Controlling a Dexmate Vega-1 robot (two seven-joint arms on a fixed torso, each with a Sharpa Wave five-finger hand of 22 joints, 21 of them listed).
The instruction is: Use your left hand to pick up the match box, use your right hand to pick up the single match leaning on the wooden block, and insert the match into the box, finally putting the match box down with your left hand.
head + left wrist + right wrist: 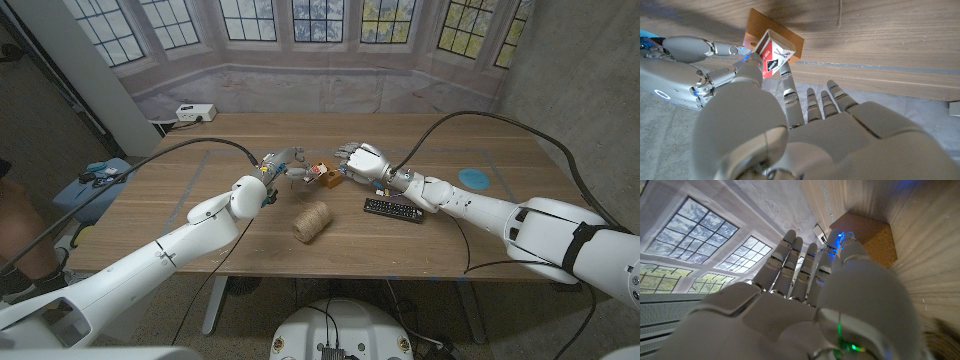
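Now match box [774,54] pinched in left hand [790,135], right hand [362,160] just beside.

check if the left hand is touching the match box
Touching: in the left wrist view the left hand pinches the match box between its fingers.

The bench [200,180] was wood with a matt, streaky brown grain, nothing shiny about it. The left robot hand [285,165] and right robot hand [362,160] both looked like smooth pale grey plastic with a slight sheen. The match box [774,54] was printed card, red and white, fairly matt. The wooden block [866,236] looked raw and a bit rough on its end. The twine ball [312,223] was coarse fibre; the remote [393,210] was matt black plastic.
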